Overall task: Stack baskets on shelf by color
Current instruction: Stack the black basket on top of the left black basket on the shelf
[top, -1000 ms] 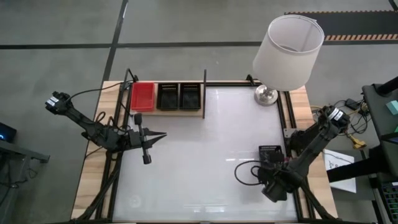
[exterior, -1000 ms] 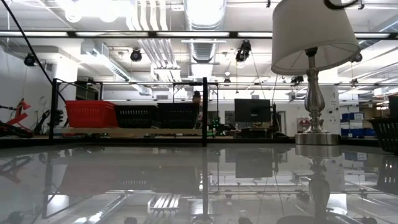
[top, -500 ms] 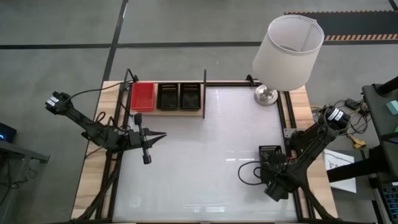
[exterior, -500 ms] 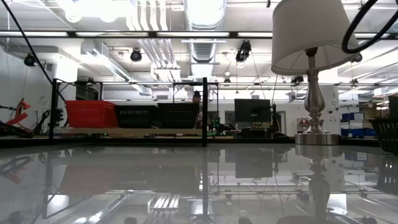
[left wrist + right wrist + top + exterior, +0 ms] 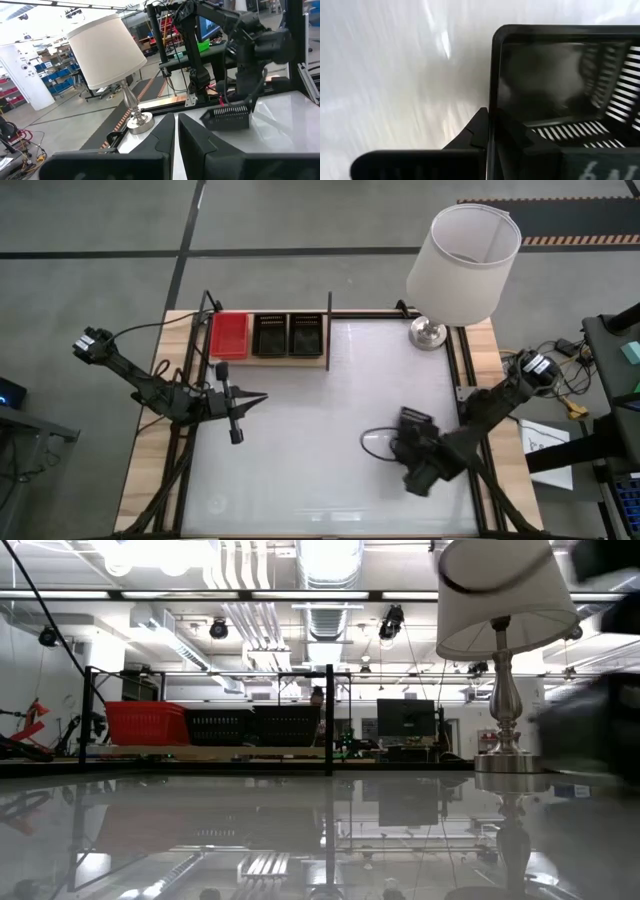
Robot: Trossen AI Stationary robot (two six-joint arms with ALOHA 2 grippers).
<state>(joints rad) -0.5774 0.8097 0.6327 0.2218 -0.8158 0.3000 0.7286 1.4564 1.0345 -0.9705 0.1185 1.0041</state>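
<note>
Black basket (image 5: 415, 420) is clamped by its wall in my right end effector (image 5: 418, 442), shelf (image 5: 268, 358) lying well apart beyond it.

One red basket (image 5: 229, 334), two black slatted baskets (image 5: 287, 334) on light-wood shelf (image 5: 270, 361), white lampshade (image 5: 463, 262), glossy white tabletop (image 5: 320, 440)

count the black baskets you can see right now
3 stand out: two black baskets sit side by side on the shelf, right of the red basket; one is in the right pincer. More may be nested beneath.
</note>
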